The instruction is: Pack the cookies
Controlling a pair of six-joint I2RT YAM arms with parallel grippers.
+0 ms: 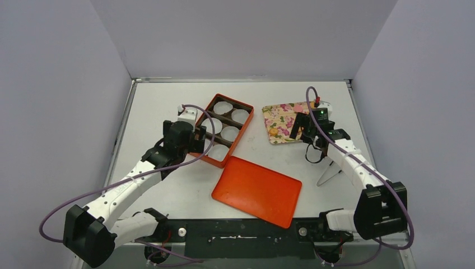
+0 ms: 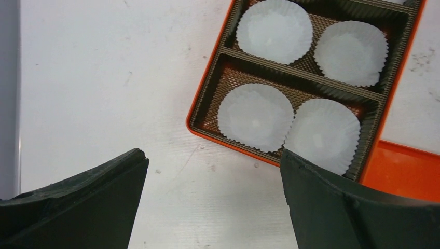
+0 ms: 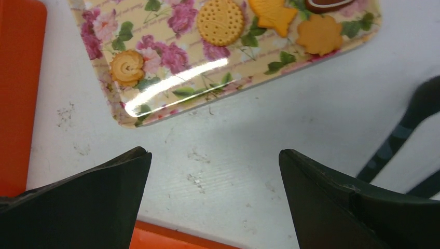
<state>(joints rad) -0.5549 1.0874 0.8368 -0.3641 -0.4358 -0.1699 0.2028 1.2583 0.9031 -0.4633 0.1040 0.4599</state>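
Several cookies lie on a floral tray [image 3: 171,88]: a dotted round one [image 3: 220,22], a swirl one [image 3: 127,66], a yellow one [image 3: 272,15], an orange flower-shaped one [image 3: 320,35] and a dark brown one [image 3: 327,4] cut off by the top edge. My right gripper [image 3: 211,152] is open and empty over bare table just short of the tray's near edge; in the top view it [image 1: 301,129] overlaps the tray [image 1: 277,120]. My left gripper [image 2: 212,153] is open and empty beside the near corner of the orange box [image 2: 205,101], which holds white paper cups [image 2: 255,116].
The box [image 1: 246,120] sits mid-table with six cups. Its flat orange lid [image 1: 257,190] lies in front of it, between the arms; its edge shows in the right wrist view [image 3: 21,78]. A purple cable [image 1: 313,120] loops over the right arm. Grey walls enclose the table.
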